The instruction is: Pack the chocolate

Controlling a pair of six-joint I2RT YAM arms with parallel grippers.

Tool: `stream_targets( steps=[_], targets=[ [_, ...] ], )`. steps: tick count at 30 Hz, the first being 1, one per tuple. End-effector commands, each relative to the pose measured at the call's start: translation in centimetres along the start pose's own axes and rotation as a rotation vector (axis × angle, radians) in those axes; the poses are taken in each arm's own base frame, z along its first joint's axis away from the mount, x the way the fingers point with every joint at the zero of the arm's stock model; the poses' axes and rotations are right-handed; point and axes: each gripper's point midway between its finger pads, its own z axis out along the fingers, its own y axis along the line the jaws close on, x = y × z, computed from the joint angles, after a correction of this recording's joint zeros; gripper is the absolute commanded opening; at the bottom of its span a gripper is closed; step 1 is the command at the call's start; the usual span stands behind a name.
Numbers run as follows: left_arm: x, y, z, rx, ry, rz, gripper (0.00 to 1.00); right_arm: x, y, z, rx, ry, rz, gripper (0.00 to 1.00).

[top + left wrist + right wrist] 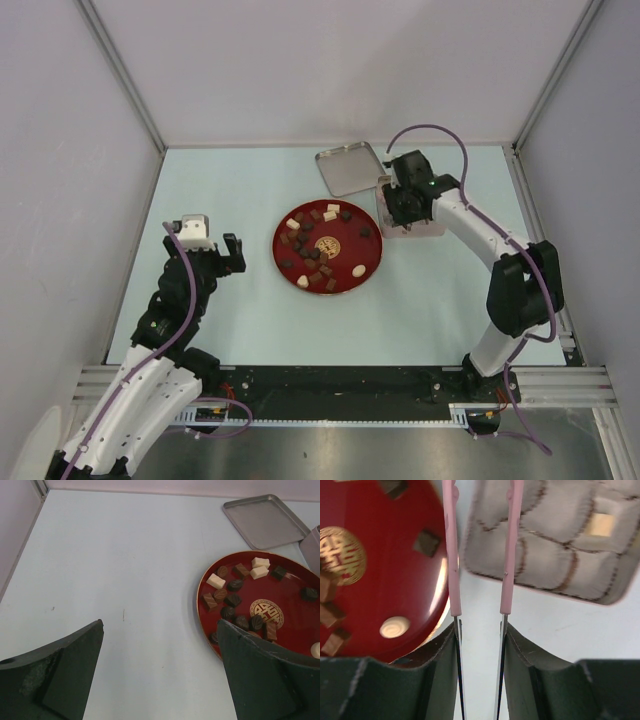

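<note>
Several bite-size pieces of chocolate, dark, brown and cream, lie on the red plate at mid-table. The left wrist view shows them too. My right gripper hovers over the packing box, shut on pink tongs whose two arms stand apart with nothing between them. In the right wrist view the box's compartments lie under the tongs, one holding a cream piece. My left gripper is open and holds nothing, left of the plate, with bare table between its fingertips.
The box's metal lid lies flat at the back, just left of the box. A gold emblem marks the plate's middle. White walls close in the table on three sides.
</note>
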Motion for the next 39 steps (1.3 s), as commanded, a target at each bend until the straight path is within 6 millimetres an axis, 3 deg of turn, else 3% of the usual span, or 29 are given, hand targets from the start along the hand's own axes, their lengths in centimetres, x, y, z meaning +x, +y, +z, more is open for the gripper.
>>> stream_targets(
  steps=[1, 11, 21, 28, 39],
  targets=[
    [-0.3, -0.2, 0.0, 0.014, -0.019, 0.017, 1.00, -0.3, 4.0, -1.2, -0.065, -0.028, -0.102, 0.40],
    [-0.1, -0.2, 0.1, 0.013, -0.012, 0.020, 1.00, 4.4, 12.6, -1.1, -0.174, 0.077, -0.155, 0.41],
    [-0.1, -0.3, 0.1, 0.017, -0.011, 0.017, 1.00, 8.8, 17.4, -0.6, -0.198, 0.172, -0.166, 0.41],
    [-0.1, -0.5, 0.1, 0.023, -0.011, 0.018, 1.00, 9.9, 18.9, -0.2, -0.201, 0.191, -0.168, 0.41],
    [0.0, -0.9, 0.0, 0.038, -0.010, 0.021, 1.00, 11.6, 18.2, 0.9, -0.126, 0.235, -0.214, 0.41]
  ],
)
